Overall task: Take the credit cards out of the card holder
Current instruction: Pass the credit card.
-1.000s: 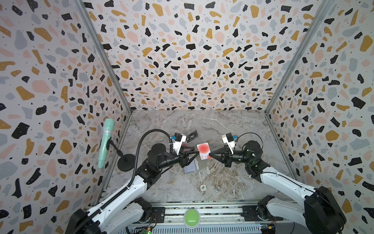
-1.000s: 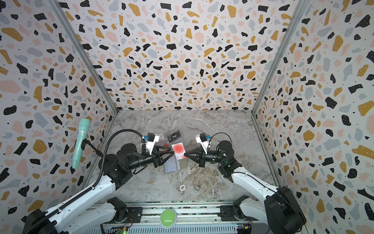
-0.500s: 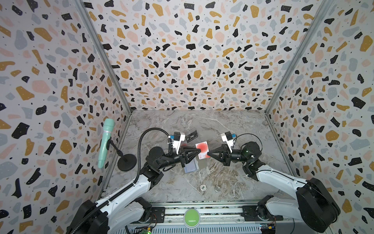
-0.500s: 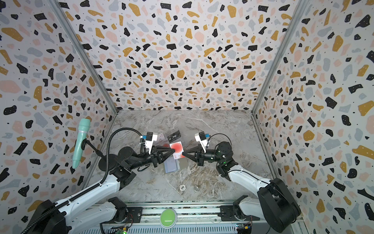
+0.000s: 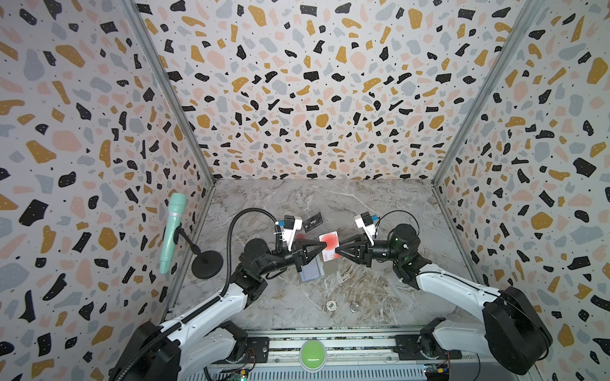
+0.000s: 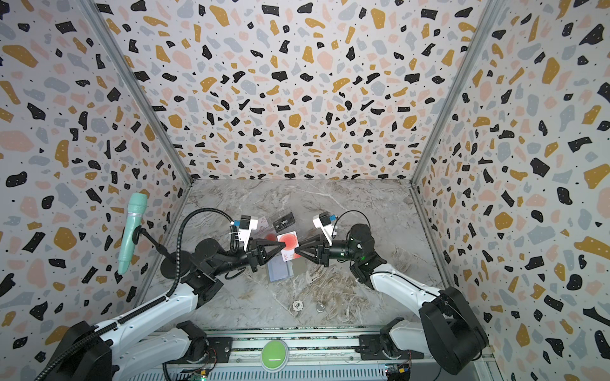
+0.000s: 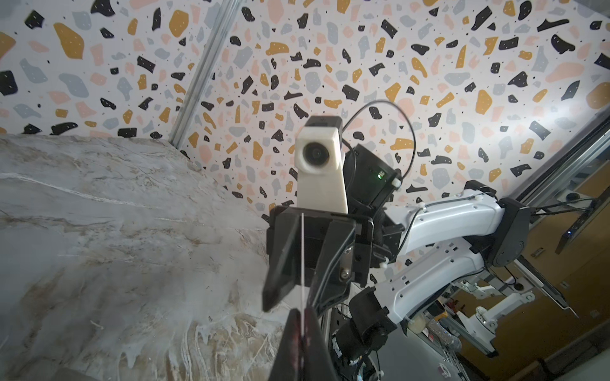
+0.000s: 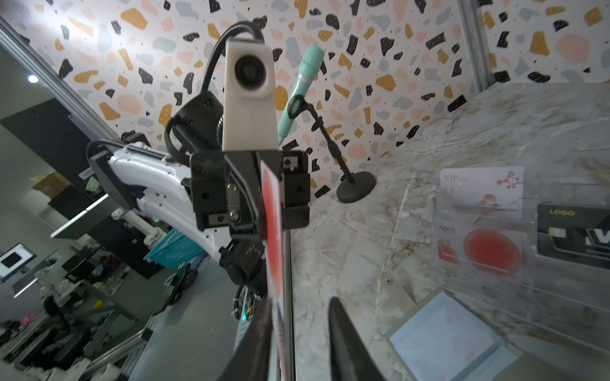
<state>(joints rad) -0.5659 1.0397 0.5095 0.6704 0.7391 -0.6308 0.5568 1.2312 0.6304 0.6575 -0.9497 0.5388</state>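
Hand-over step: the left claw is clenched on the red-circle card, held in the air near the open card holder. The right claw stands released beside it. Next, I judge, the left carries it to the clear tray (holding a pinkish card, a second red card and a black card). The holder's inside looks empty.

I see three walls clad in terrazzo-pattern panels, joined by bare metal corner posts. The tabletop is grey-veined marble, evenly lit. Beyond the open front, the right wrist view shows a dim, cluttered room.
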